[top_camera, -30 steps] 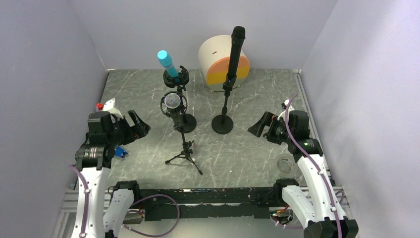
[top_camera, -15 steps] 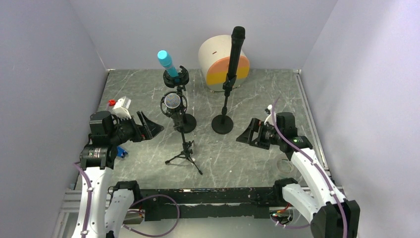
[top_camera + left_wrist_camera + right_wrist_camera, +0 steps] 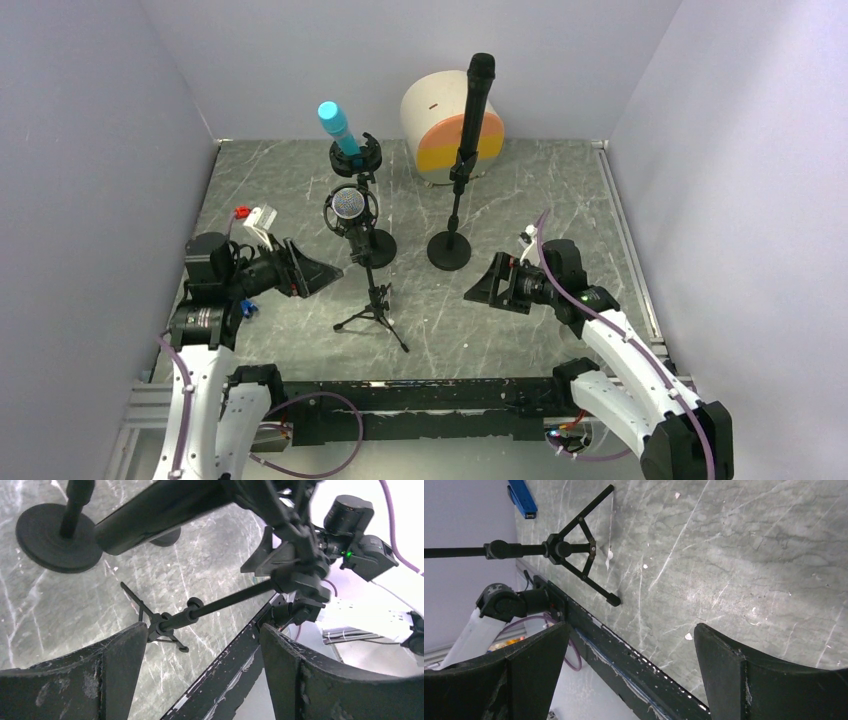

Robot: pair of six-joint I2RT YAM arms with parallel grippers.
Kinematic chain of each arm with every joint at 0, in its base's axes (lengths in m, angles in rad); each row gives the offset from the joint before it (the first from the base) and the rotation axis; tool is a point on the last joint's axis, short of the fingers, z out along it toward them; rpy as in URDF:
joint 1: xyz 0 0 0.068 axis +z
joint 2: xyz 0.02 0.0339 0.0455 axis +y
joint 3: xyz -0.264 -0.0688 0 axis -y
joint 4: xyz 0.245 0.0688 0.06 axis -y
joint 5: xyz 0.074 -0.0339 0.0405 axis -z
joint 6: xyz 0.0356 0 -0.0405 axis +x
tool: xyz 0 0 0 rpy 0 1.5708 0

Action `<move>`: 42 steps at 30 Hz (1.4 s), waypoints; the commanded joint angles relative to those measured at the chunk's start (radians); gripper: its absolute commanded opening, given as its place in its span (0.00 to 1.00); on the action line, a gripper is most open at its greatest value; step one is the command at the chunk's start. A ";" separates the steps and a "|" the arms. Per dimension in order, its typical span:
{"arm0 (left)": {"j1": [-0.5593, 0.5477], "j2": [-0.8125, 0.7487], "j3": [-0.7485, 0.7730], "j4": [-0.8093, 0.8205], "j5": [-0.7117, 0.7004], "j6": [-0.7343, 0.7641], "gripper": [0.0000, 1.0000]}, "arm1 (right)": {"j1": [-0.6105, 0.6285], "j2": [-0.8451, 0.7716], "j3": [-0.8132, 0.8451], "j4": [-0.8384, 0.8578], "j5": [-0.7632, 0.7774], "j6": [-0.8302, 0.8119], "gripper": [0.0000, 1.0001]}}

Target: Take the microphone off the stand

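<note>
The tripod stand (image 3: 558, 549) runs off the right wrist view's left edge.

- The left arm (image 3: 195, 375) and right arm (image 3: 630, 350) are showing white shells between black joints.
- Purple cables (image 3: 320, 394) are running along both.
- The left gripper (image 3: 202, 628) and right gripper (image 3: 631, 626) are wearing scuffed black fingers (image 3: 120, 670).

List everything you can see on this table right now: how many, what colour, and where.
Blue-headed microphone: one, blue, ring mount, back-left stand.
Silver-mesh microphone: one, black and silver, ring mount atop the tripod.
Black handheld microphone: one, upright on right stand.
Black tripod stand: one, table centre.
Black round-base stands: two, behind the tripod.
White drum with orange and yellow band: one, back centre.
Small blue flat object: one, beside left arm.
Grey marbled table: one.
Left claw: one, black, open, left of tripod.
Right claw: one, black, open, right of tripod.
</note>
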 commanded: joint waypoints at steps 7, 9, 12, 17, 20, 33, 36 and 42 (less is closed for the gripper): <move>-0.016 -0.185 -0.051 0.085 0.040 0.055 0.83 | 0.003 -0.019 -0.044 0.140 -0.021 0.108 0.97; -0.015 -0.215 -0.053 0.080 -0.004 0.062 0.82 | 0.004 -0.015 -0.048 0.159 -0.024 0.119 0.97; -0.015 -0.247 -0.077 0.119 -0.032 0.046 0.82 | 0.006 -0.014 -0.050 0.174 -0.022 0.135 0.95; -0.017 -0.229 -0.088 0.163 -0.023 0.032 0.80 | 0.006 -0.030 -0.062 0.209 -0.013 0.174 0.94; -0.024 -0.182 -0.075 0.171 0.015 0.046 0.79 | 0.006 -0.041 -0.073 0.219 -0.003 0.195 0.94; -0.381 -0.064 -0.060 0.195 -0.290 0.159 0.76 | 0.007 -0.063 -0.115 0.234 0.030 0.238 0.93; -0.401 -0.094 -0.118 0.297 -0.372 0.124 0.73 | 0.007 -0.062 -0.119 0.242 0.032 0.243 0.92; -0.441 -0.083 -0.165 0.411 -0.392 0.105 0.65 | 0.008 -0.057 -0.123 0.248 0.037 0.249 0.91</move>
